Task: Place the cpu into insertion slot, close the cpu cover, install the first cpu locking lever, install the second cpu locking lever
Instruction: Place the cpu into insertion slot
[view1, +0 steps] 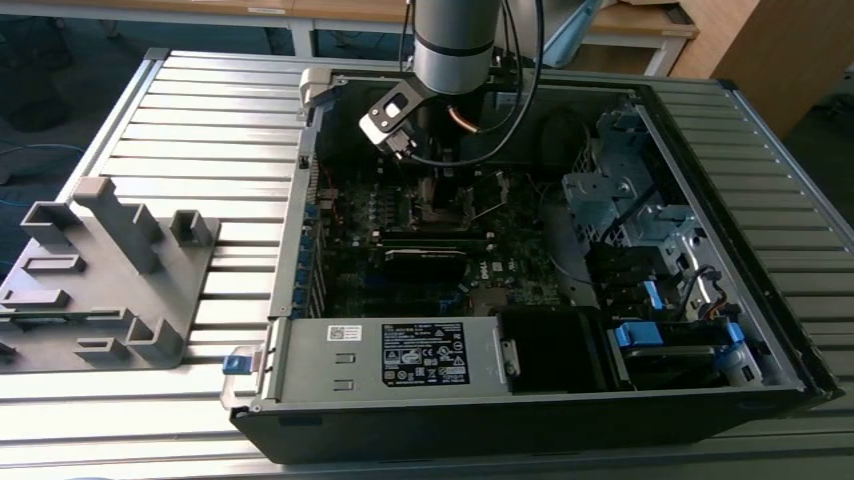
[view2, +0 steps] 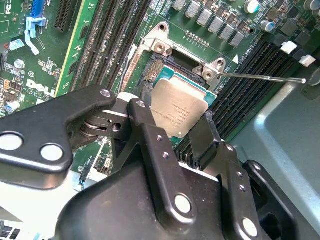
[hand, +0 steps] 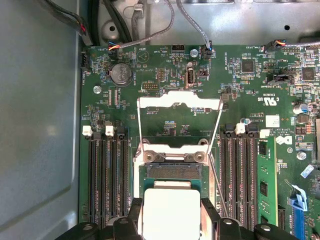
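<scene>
Pincer (hand: 171, 209) is clamped on the cpu (view2: 179, 105), which you hold right at the slot (hand: 172, 172); you can't tell whether it's seated. Your cover (hand: 179, 100) is flipped open just beyond the slot.

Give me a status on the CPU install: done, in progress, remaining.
Done: nothing is finished yet. In hand: the gripper is shut on the cpu, held partly over the insertion slot; I cannot tell if it is seated. Left: the cpu cover stands flipped open and a locking lever juts out unlatched, so the cover and both levers remain.
</scene>
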